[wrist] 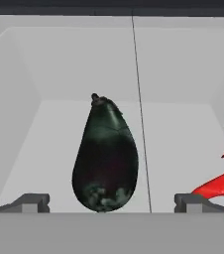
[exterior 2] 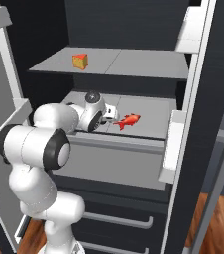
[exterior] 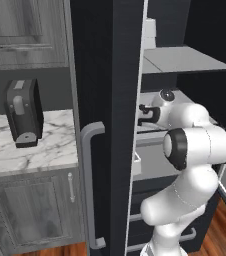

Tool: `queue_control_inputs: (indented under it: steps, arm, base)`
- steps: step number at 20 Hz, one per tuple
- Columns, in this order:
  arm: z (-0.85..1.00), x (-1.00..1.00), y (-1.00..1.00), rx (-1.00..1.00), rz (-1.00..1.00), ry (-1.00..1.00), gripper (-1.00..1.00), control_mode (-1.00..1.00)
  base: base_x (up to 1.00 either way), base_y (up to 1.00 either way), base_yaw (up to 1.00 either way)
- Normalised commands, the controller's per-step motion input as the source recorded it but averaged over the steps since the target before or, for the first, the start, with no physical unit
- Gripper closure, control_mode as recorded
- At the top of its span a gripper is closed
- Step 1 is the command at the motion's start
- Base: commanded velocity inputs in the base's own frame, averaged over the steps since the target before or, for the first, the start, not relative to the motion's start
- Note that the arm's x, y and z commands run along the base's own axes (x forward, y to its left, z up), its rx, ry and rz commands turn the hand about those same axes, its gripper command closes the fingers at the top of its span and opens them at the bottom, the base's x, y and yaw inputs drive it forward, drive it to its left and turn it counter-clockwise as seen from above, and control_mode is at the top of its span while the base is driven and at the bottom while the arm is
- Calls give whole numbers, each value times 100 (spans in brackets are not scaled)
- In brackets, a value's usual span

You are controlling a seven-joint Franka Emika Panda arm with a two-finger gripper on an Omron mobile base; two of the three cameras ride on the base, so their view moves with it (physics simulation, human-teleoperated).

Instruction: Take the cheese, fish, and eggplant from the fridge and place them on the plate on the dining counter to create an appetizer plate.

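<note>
The fridge (exterior 2: 203, 99) stands open with my arm reaching onto its middle shelf (exterior 2: 153, 116). The dark eggplant (wrist: 105, 156) lies there, stem pointing away, with its rounded end between the fingertips (wrist: 32, 202) of my open gripper (wrist: 112, 203); I cannot tell whether they touch it. Just right of the eggplant lies the red fish (wrist: 218, 186), seen beside the hand (exterior 2: 111, 113) as the fish (exterior 2: 128, 120). On the upper shelf sits the orange cheese (exterior 2: 80, 61). The plate and the dining counter are out of view.
The fridge's dark left door (exterior: 110, 100) with its grey bar handle (exterior: 89, 185) hangs beside my arm. The right door's pale bins (exterior 2: 173, 144) jut in near the shelf. A dark appliance (exterior: 24, 112) stands on a short marble top (exterior: 45, 145). Drawers (exterior 2: 119, 218) lie below.
</note>
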Motion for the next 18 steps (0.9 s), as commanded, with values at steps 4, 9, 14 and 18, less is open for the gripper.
queue_control_inputs:
  steps: [4,9,14,18]
  arm:
    - [-18,39,-2,0,0,0,-100,-100]
    - [-37,24,0,0,0,0,-100,-100]
    - [-37,23,0,0,0,0,-100,-100]
    - [-40,18,0,0,0,0,100,-100]
  base:
    - [0,0,0]
    - [0,0,0]
    - [0,0,0]
    - [0,0,0]
